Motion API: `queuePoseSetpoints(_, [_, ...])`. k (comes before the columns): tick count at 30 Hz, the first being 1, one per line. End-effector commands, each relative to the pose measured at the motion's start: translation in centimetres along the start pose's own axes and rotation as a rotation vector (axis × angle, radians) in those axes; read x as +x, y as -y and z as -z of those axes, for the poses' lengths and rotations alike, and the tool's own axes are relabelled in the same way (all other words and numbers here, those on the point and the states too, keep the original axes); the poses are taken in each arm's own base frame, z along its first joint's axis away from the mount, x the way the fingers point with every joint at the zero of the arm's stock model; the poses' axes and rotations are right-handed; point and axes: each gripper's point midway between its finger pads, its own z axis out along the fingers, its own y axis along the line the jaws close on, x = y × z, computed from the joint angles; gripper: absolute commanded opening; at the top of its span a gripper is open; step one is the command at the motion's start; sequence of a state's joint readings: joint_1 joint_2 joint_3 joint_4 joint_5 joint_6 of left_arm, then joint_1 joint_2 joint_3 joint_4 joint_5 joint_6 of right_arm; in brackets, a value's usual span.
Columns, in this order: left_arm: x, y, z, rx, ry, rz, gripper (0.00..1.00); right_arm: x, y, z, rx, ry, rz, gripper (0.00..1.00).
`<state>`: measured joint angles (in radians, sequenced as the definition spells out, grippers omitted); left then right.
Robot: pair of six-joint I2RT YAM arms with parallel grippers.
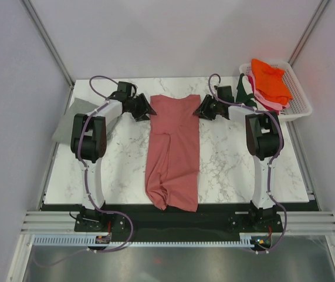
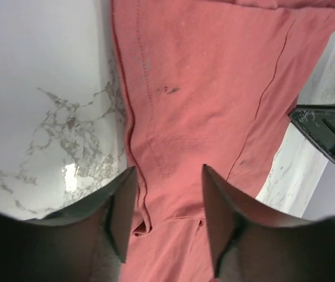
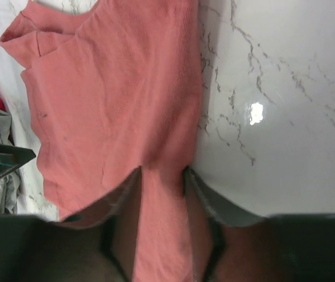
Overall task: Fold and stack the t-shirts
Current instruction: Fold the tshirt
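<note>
You have: salmon-pink cotton t-shirt [image 1: 173, 153] | beneath it, white grey-veined marble tabletop [image 1: 232, 170] | left of it, grey cotton tee [image 1: 70, 120] | right of it, orange tee [image 1: 270, 79] in white slatted plastic basket [image 1: 301, 106]

The top camera looks steeply down from above and behind the robot, covering the whole table [image 1: 226, 170]. Both wrist cameras sit close over the far end of the salmon-pink t-shirt [image 1: 173, 147], facing each other; all three views share it

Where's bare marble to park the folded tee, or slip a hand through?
Free: marble between the salmon-pink tee and the left arm; likewise between it and the right arm; also right of that arm, near side of the basket. Crowded: far edge, where left gripper and right gripper flank the tee, grey tee at the far-left corner.
</note>
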<state>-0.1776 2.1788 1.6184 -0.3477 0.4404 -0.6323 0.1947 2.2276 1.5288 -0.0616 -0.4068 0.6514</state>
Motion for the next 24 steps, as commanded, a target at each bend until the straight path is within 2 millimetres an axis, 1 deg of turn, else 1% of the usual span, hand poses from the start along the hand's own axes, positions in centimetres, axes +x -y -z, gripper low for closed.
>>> queuePoseSetpoints(1, [-0.2, 0.5, -1.6, 0.021, -0.005, -0.041, 0.52, -0.4, 0.3, -1.3, -0.001, 0.01, 0.001, 0.37])
queuePoseSetpoints(2, [-0.3, 0.2, -2.0, 0.016, -0.004, -0.037, 0.5, -0.5, 0.6, -1.4, 0.012, 0.016, 0.0, 0.34])
queuePoseSetpoints(3, [0.0, -0.7, -3.0, -0.002, -0.017, -0.022, 0.47, -1.0, 0.5, -1.5, 0.012, 0.028, 0.001, 0.3])
queuePoseSetpoints(4, [-0.7, -0.5, -3.4, 0.001, -0.004, -0.028, 0.45, -0.9, 0.8, -2.0, 0.02, 0.023, -0.002, 0.21])
queuePoseSetpoints(5, [-0.8, -0.6, -3.8, -0.001, -0.007, -0.028, 0.43, -1.0, 1.1, -2.2, 0.026, 0.022, -0.006, 0.16])
queuePoseSetpoints(6, [-1.1, -0.9, -4.3, -0.006, -0.007, -0.027, 0.35, -1.7, 1.0, -2.4, 0.024, 0.033, -0.007, 0.12])
queuePoseSetpoints(7, [-1.8, -1.0, -5.2, -0.004, 0.001, -0.036, 0.28, -1.5, 1.6, -3.0, 0.035, 0.028, -0.019, 0.03])
queuePoseSetpoints(8, [-2.2, -1.2, -5.8, -0.005, -0.005, -0.033, 0.22, -2.0, 2.1, -3.2, 0.04, 0.035, -0.031, 0.0])
queuePoseSetpoints(9, [-2.2, -1.4, -6.2, -0.014, -0.024, -0.023, 0.11, -2.9, 1.7, -3.4, 0.026, 0.049, -0.031, 0.0])
queuePoseSetpoints(10, [-3.9, -0.2, -6.1, 0.014, 0.005, -0.035, 0.06, -2.9, 2.5, -4.0, 0.03, 0.044, -0.049, 0.0])
queuePoseSetpoints(11, [-4.1, -1.1, -7.2, 0.013, -0.004, -0.018, 0.03, -3.6, 2.8, -4.2, 0.027, 0.054, -0.056, 0.0])
queuePoseSetpoints(12, [-4.6, -1.1, -7.4, 0.019, 0.004, -0.01, 0.02, -5.4, 2.0, -4.2, 0.004, 0.084, -0.048, 0.0])
queuePoseSetpoints(13, [-6.3, -0.1, -7.3, 0.044, 0.04, -0.008, 0.02, -5.5, 2.8, -5.0, 0.009, 0.082, -0.06, 0.0])
queuePoseSetpoints(14, [-6.8, -0.6, -7.9, 0.046, 0.043, 0.003, 0.04, -6.5, 3.1, -5.1, 0.005, 0.098, -0.077, 0.0])
queuePoseSetpoints(15, [-7.5, -0.6, -8.0, 0.054, 0.056, 0.021, 0.11, -7.8, 2.8, -5.8, -0.016, 0.118, -0.075, 0.03])
queuePoseSetpoints(16, [-9.2, 0.6, -7.6, 0.084, 0.093, 0.013, 0.14, -8.6, 2.6, -6.0, -0.032, 0.126, -0.079, 0.09])
queuePoseSetpoints(17, [-9.5, 0.3, -7.8, 0.107, 0.088, 0.024, 0.18, -9.3, 2.7, -6.0, -0.038, 0.128, -0.098, 0.23])
queuePoseSetpoints(18, [-10.1, 0.8, -7.5, 0.131, 0.096, 0.024, 0.41, -11.0, 1.6, -5.7, -0.066, 0.157, -0.085, 0.39])
queuePoseSetpoints(19, [-10.7, 1.8, -7.0, 0.163, 0.107, 0.011, 0.56, -11.3, 1.3, -5.6, -0.073, 0.155, -0.086, 0.59])
queuePoseSetpoints(20, [-11.0, 3.2, -5.7, 0.196, 0.109, -0.011, 0.69, -11.7, 1.0, -5.1, -0.078, 0.162, -0.064, 0.65])
queuePoseSetpoints(21, [-11.1, 3.8, -4.9, 0.203, 0.116, -0.028, 0.85, -11.5, 0.7, -4.7, -0.076, 0.161, -0.051, 0.71])
queuePoseSetpoints(22, [-10.1, 3.2, -4.6, 0.18, 0.099, -0.039, 0.89, -12.5, -0.9, -3.0, -0.082, 0.194, -0.022, 0.78])
queuePoseSetpoints(23, [-10.0, 3.3, -3.8, 0.158, 0.12, -0.053, 0.92, -12.4, -1.4, -2.3, -0.078, 0.198, -0.007, 0.79])
queuePoseSetpoints(24, [-10.8, 5.6, -0.6, 0.173, 0.17, -0.09, 0.96, -12.1, -2.2, -0.6, -0.072, 0.202, 0.018, 0.81])
